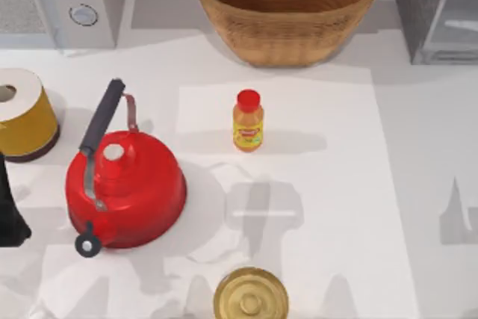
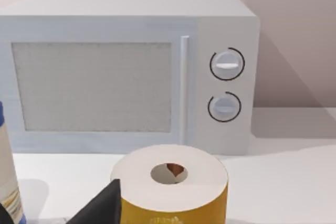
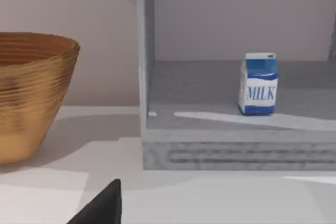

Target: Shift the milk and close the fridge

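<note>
The left arm (image 1: pixel 10 211) sits at the table's far left edge in the top view, a dark mass low on that side; one dark fingertip (image 2: pixel 100 208) of the left gripper juts into the left wrist view's lower edge; the right gripper likewise shows a single dark fingertip (image 3: pixel 102 205) in the right wrist view.

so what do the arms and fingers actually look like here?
Little to go on. The left arm is a matte black blocky shape at the table's left edge. Each wrist view shows one plain black, wedge-shaped finger tip: left fingers, right fingers. No cables or markings visible.
</note>
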Robot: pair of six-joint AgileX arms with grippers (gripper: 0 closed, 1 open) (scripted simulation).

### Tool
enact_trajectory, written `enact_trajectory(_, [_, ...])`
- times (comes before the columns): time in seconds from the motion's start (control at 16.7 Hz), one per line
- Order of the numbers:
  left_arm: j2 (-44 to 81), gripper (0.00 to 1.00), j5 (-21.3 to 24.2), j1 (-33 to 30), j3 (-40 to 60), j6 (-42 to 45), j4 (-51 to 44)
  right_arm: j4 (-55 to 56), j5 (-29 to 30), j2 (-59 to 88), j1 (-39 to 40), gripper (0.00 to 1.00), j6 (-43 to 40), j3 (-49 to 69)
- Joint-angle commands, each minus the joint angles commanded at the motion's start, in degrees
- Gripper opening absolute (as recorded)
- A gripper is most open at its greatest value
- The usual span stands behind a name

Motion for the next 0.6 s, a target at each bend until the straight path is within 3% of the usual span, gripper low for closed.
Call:
enact_trajectory(0.3, [0.0, 1.0, 0.0, 0.0, 0.0, 0.0, 0.0, -6.23, -0.61, -4.39, 0.66, 1.0, -0.3, 3.57])
enact_trajectory(0.6, [0.0, 1.0, 0.0, 0.0, 0.0, 0.0, 0.0, -27.27, -0.64, -16.92, 0.86, 1.0, -0.57, 13.86])
